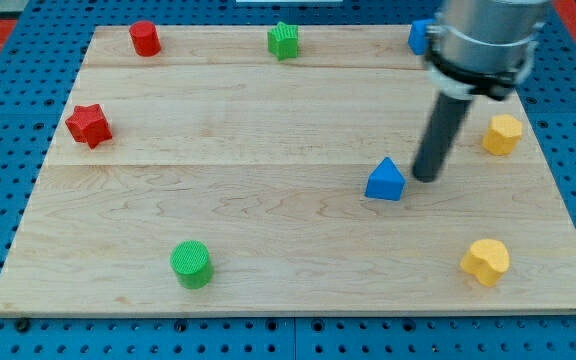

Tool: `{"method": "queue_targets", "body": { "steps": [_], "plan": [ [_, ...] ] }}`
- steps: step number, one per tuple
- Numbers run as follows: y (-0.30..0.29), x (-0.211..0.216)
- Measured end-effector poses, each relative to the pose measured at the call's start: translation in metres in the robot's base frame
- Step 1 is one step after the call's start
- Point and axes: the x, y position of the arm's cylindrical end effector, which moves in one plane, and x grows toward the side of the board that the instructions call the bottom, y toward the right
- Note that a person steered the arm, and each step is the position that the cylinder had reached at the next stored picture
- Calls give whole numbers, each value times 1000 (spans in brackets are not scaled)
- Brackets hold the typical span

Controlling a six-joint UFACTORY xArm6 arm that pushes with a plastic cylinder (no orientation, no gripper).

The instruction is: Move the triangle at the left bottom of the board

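your bare rod's tip (427, 178) — nothing to open or close — sits just right of the blue triangular block (385, 181); an off-centre push could spin it away toward the green round block (191, 264).

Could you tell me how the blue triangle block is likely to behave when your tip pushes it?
The blue triangle block sits flat on the smooth wooden board, so it should probably slide, not roll. My tip is just off its right side; an off-centre push may turn it.

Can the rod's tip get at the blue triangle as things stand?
Probably yes: my tip sits just to the view's right of the blue triangle, with only bare board between them and no other block nearby.
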Motion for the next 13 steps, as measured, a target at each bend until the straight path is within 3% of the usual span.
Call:
{"method": "queue_targets", "body": {
  "steps": [1,2,3,4,5,6,7,8,9,11,13],
  "plan": [
    [-125,14],
    [-147,25],
    [-74,15],
    [-78,57],
    [-135,69],
    [-238,60],
    [-259,49],
    [-195,59],
    [-178,21],
    [-287,58],
    [-254,22]
  ]
}}
